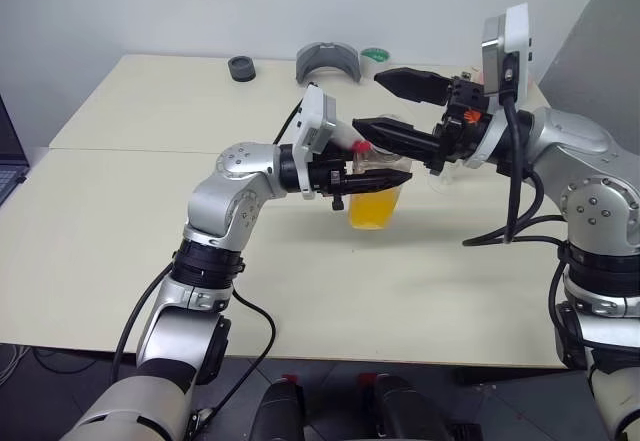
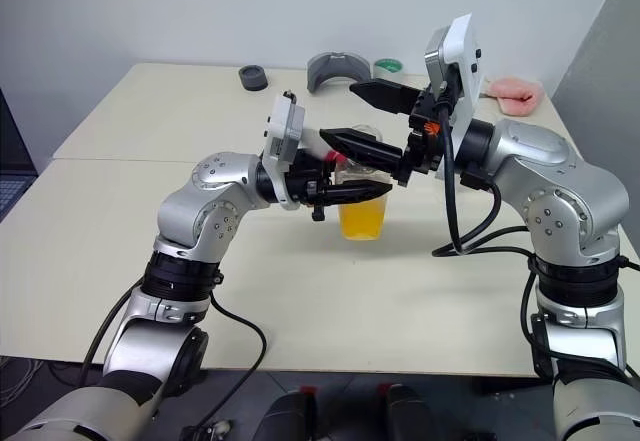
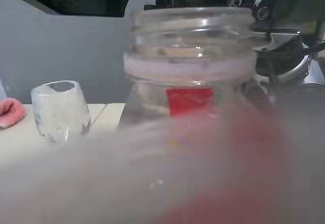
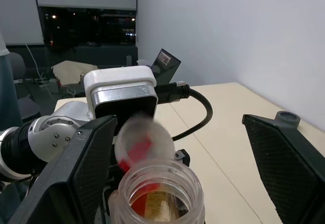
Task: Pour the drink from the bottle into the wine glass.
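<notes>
My left gripper (image 1: pixel 383 176) is shut on the bottle (image 1: pixel 372 204), holding it upright above the table (image 1: pixel 150 221). The bottle's lower half holds the orange-yellow drink (image 2: pixel 362 218), and its mouth (image 4: pixel 157 183) is open. My right gripper (image 1: pixel 368 101) stands open just above that mouth, its fingers spread wide on either side. A blurred red-and-white cap (image 4: pixel 140 141) shows between them, beside one finger (image 4: pixel 86 168) and gripped by neither. The wine glass (image 3: pixel 58 109) stands on the table beyond the bottle; its foot (image 1: pixel 441 182) peeks out under my right gripper.
At the table's far edge lie a small black round piece (image 1: pixel 241 68), a grey curved part (image 1: pixel 327 61) and a green-and-white item (image 1: pixel 376 54). A pink cloth (image 2: pixel 515 89) lies at the far right. A seam crosses the tabletop.
</notes>
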